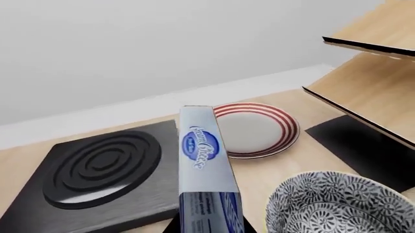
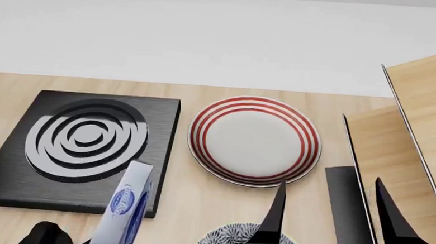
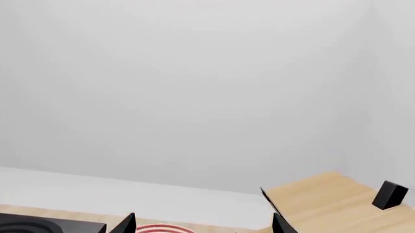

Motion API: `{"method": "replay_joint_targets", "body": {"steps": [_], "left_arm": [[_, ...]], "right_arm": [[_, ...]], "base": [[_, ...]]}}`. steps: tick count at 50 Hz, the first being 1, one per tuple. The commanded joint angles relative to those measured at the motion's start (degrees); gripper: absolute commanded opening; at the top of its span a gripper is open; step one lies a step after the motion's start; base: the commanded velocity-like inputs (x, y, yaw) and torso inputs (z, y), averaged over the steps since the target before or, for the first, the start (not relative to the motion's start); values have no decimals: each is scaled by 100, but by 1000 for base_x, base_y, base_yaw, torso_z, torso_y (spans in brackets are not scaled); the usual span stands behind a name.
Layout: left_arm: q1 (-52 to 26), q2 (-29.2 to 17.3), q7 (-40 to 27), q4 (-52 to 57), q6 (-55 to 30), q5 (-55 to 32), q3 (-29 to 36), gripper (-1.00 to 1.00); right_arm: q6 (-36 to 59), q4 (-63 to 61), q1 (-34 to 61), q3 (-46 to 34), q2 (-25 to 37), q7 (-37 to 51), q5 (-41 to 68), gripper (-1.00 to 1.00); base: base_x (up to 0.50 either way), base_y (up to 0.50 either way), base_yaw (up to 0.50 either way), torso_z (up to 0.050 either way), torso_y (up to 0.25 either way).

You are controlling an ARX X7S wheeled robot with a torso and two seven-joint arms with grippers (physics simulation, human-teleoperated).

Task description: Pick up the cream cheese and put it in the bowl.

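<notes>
The cream cheese, a pale blue-grey box with a blue oval logo, is held in my left gripper and raised above the table; it also shows in the head view at the lower left, tilted. The blue-and-white patterned bowl sits just beside the box; in the head view its rim shows at the bottom edge. My right gripper is open and empty, its dark fingertips wide apart, raised above the bowl's right side.
A black stove plate with concentric rings lies at the left. A white plate with red rings lies at the centre. A wooden shelf unit stands at the right, with a black mat at its foot.
</notes>
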Motion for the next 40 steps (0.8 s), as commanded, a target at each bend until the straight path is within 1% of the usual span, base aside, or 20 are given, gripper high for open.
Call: {"method": "replay_joint_targets", "body": {"steps": [1,8,11,14,15,19,20,21,23,40], "left_arm": [[-388,158,-28,-58,-455,-351,-185,-100],[-663,297,-76,11,-793,-568,-206,-100],[-716,336,-43,-19,-814,-650,-245,-100],[-755,335,18,-82,-767,-655,-214,-100],[-747,374,102,-136,-749,-788,-306,-100],[-814,391,74,-129,-782,-791,-282,-100],[-841,378,79,-156,-759,-732,-219,-100],[-914,302,72,-215,-694,-502,-4,-100],[-872,371,142,-302,-656,-663,-142,-100],[-929,380,156,-323,-656,-778,-143,-100]], "right_arm": [[14,-38,24,-4,18,5,35,100],[63,-118,47,-6,32,11,89,100],[22,-100,18,-9,38,11,73,100],[38,-114,20,-8,44,21,80,100],[53,-122,33,-5,43,26,90,100],[27,-78,34,-37,35,24,68,100],[13,-72,32,-30,29,24,74,100],[-41,-47,21,-17,14,16,83,100],[-61,-19,17,-47,10,11,60,100],[15,-73,51,6,40,66,134,100]], "base": [[0,0,0,0,0],[0,0,0,1,0],[0,0,0,0,0],[0,0,0,0,3],[0,0,0,0,0],[0,0,0,0,0],[0,0,0,0,0],[0,0,0,0,0],[0,0,0,0,0],[0,0,0,0,1]]}}
